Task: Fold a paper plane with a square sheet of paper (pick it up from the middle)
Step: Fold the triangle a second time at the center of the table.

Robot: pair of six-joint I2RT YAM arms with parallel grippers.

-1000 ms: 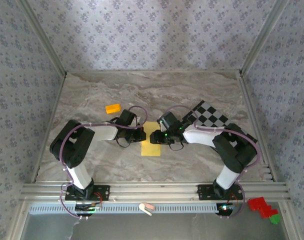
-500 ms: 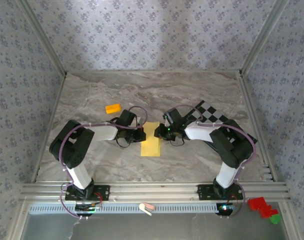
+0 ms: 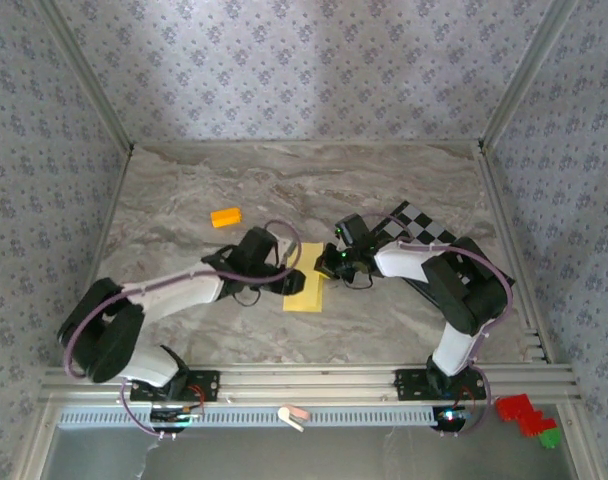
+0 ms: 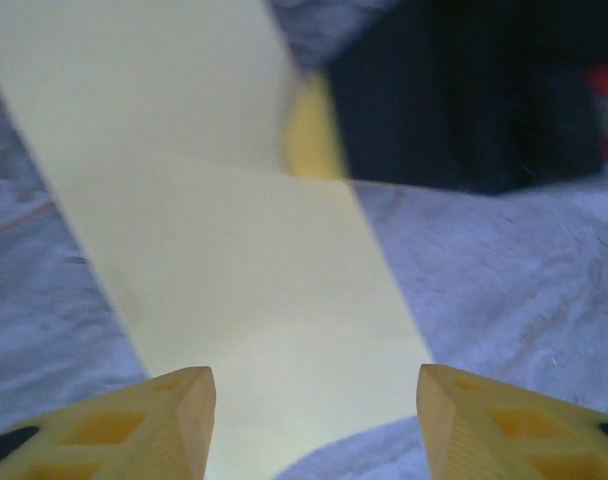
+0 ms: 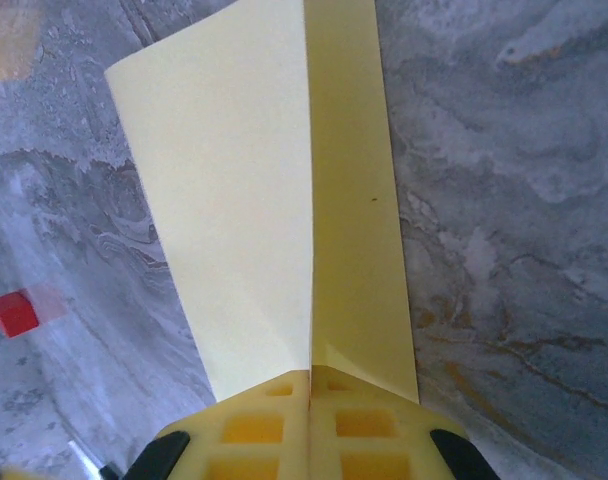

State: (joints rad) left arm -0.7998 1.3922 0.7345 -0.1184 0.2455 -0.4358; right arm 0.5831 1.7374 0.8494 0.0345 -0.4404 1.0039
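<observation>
The square sheet of paper point(image 3: 306, 293) lies pale yellow and folded into a narrow strip at the table's middle. In the right wrist view the paper point(image 5: 234, 180) rises along a centre crease, and my right gripper point(image 5: 311, 378) is shut on the near end of that crease. From above, the right gripper point(image 3: 325, 269) sits at the strip's right edge. My left gripper point(image 3: 292, 282) is at the strip's left edge. Its yellow fingertips point(image 4: 189, 405) stand open just above the paper point(image 4: 224, 250), apart from it.
A small orange block point(image 3: 225, 216) lies at the back left of the marble table point(image 3: 214, 330). A black-and-white checkered board point(image 3: 427, 233) lies under the right arm. The right gripper's dark body point(image 4: 464, 90) looms close ahead of the left fingers.
My left gripper has opened and let go of the paper, and its arm has moved higher. My right gripper has shifted and shut on the paper's crease.
</observation>
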